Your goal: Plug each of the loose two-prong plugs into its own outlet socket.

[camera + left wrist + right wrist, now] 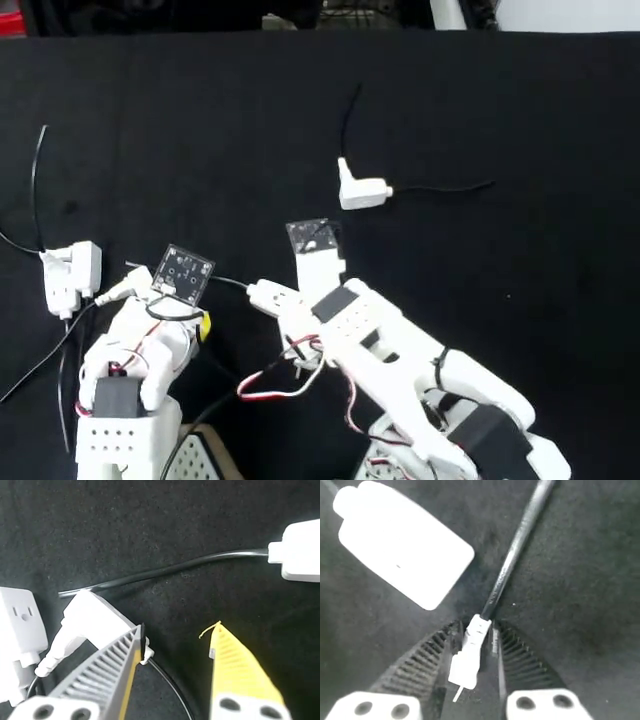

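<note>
A plug appears seated. Right gripper (470, 650) closing on plug (466, 662). Left gripper (178, 629) spread beside second plug (92, 617), outlet (72, 272) at its 9 o'clock. Third plug (362, 190) seated in outlet, 1 o'clock of right gripper.

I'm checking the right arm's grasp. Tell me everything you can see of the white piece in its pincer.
The white piece is small, narrow, smooth plastic by its look. A black cord leaves its far end; a thin pale pin juts from its near end. The right pincer is closing on it, ribbed fingers on both sides, over the black cloth.
</note>
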Robot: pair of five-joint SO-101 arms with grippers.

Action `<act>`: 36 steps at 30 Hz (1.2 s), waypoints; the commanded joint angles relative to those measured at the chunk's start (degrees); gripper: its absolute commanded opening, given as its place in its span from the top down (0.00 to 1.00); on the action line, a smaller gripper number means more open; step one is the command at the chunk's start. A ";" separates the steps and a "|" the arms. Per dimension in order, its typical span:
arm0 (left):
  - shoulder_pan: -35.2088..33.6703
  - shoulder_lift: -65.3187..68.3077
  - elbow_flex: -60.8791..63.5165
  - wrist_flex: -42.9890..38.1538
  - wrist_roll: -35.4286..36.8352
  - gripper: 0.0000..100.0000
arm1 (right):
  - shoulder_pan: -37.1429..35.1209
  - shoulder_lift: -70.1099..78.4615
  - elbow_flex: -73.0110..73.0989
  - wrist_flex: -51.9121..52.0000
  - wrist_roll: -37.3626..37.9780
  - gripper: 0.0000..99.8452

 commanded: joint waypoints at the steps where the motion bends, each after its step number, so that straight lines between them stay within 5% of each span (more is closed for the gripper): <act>1: -0.75 -0.09 0.57 -0.70 -0.53 0.78 | -1.23 0.66 -1.19 -0.26 -0.53 0.91; 12: -0.75 -0.09 0.48 0.70 -4.13 0.78 | 2.29 9.45 -11.21 10.99 1.23 0.99; 19: -0.75 -0.09 0.48 0.70 -4.13 0.78 | 16.88 8.31 -20.44 16.97 17.41 0.99; 27: -0.75 -0.09 0.48 0.70 -4.13 0.78 | 22.24 12.09 -29.76 16.88 58.55 0.98; 36: -0.75 -0.09 0.48 0.79 -4.13 0.78 | 21.01 17.10 -32.92 5.54 68.75 0.97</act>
